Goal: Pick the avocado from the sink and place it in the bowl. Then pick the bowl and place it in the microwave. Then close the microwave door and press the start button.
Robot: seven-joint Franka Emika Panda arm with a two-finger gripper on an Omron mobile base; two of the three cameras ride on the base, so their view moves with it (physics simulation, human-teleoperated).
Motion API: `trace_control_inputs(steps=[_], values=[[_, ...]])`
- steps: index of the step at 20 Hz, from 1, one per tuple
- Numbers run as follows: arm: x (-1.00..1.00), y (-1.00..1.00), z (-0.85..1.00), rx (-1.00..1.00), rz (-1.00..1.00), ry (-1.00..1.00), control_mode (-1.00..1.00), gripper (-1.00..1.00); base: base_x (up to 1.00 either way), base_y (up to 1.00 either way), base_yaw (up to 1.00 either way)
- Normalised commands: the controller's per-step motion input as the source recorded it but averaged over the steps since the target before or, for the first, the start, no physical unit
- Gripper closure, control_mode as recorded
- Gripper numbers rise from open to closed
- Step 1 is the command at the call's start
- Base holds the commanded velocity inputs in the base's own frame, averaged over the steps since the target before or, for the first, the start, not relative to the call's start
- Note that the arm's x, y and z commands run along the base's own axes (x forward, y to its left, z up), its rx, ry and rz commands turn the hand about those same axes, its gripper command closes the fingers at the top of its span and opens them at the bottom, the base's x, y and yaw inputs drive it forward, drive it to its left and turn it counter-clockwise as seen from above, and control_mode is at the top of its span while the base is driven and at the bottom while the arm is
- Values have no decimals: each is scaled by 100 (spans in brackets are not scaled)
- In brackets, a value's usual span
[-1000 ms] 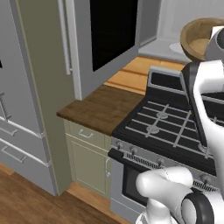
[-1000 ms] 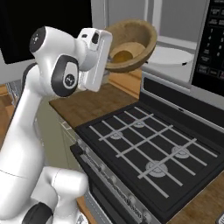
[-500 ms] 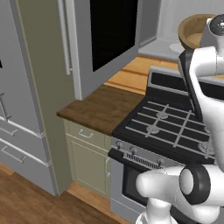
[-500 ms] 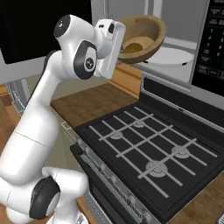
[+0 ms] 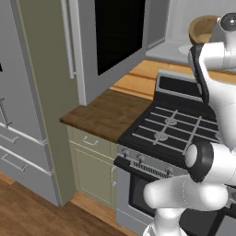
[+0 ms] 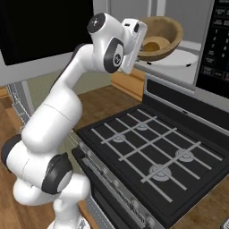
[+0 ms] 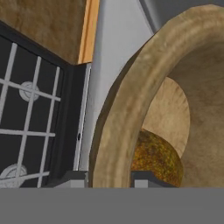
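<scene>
My gripper (image 6: 143, 46) is shut on the near rim of the brown wooden bowl (image 6: 164, 29), holding it tilted in the air at the mouth of the open microwave (image 6: 218, 41), just above its white turntable plate (image 6: 184, 58). The avocado (image 6: 152, 46) lies inside the bowl. In the hand view the bowl's rim (image 7: 131, 100) runs up between my fingertips, with the gripper (image 7: 109, 180) clamped on it and the avocado (image 7: 155, 160) low inside. The bowl (image 5: 203, 27) peeks out behind my arm. The microwave door (image 5: 117, 32) stands swung open to the left, its bar handle (image 5: 69, 37) at its edge.
A black gas stove (image 6: 156, 147) with grey grates sits directly below the microwave. A wooden counter (image 5: 106, 110) lies left of the stove, over beige cabinet doors. A grey fridge (image 5: 18, 92) stands at the far left.
The arm has carried the bowl with the avocado higher and further right, from beside the opening to over the turntable plate. The grip on the rim is unchanged.
</scene>
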Motion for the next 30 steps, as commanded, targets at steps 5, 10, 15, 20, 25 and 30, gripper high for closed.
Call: trace_control_inputs(steps=[5,10,15,20,25,30], values=[[47,-13,-7,1,1,0,-100,100,0,0,0],[37,-3,-24,0,0,0,-100,100,0,0,0],[46,-21,-25,0,0,0,-100,100,0,0,0],[46,-28,-16,0,0,0,-100,100,0,0,0],[32,-9,-13,0,0,0,-100,-100,0,0,0],[0,1,0,0,0,-23,-100,-100,0,0,0]])
